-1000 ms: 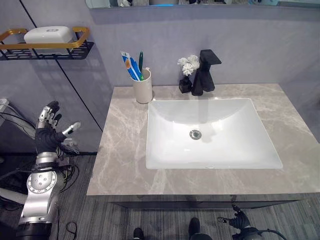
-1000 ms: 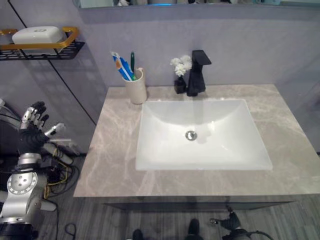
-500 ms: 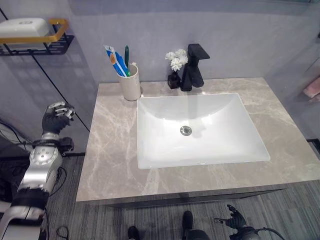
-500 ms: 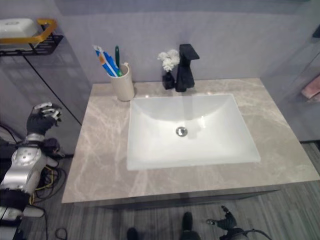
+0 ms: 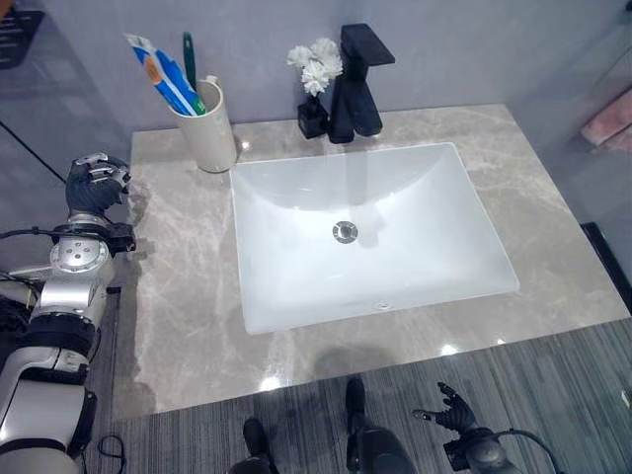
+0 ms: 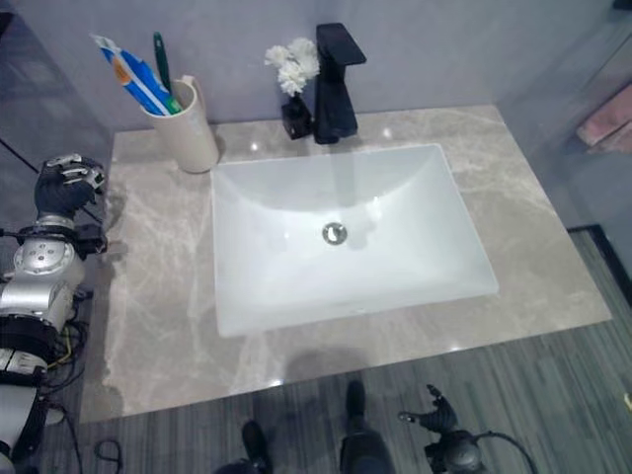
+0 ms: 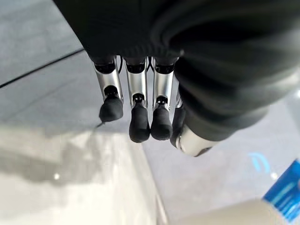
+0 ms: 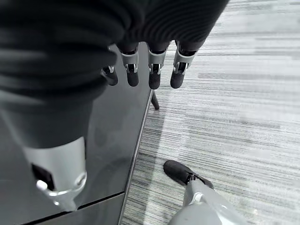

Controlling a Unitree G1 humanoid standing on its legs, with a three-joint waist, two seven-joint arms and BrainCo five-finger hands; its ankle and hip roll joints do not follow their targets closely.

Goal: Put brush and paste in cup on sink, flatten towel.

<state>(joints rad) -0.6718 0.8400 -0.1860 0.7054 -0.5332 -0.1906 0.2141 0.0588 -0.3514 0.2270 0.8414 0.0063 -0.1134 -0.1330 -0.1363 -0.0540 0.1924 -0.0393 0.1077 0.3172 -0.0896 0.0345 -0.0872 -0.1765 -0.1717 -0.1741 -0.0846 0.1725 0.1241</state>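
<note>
While the left hand (image 5: 96, 183) hangs off the tabletop (image 5: 178, 326) edge beside the cup (image 5: 207, 128), its fingers are curled and hold nothing. Brush (image 5: 188, 54) and paste (image 5: 163, 74) stand upright in the cup, presumably already delivered. Right eye view: the right hand (image 6: 434, 413) sits low, well clear of the cup. Left wrist view: fingers (image 7: 139, 126) are bent, empty. Right wrist view: fingers (image 8: 154, 77) are relaxed and apart over the floor (image 8: 234, 93).

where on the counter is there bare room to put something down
Bare stone runs along the counter's left strip beside the basin, the front edge, and the right side. The back is crowded: cup at the left corner, flower vase and faucet behind the basin.
</note>
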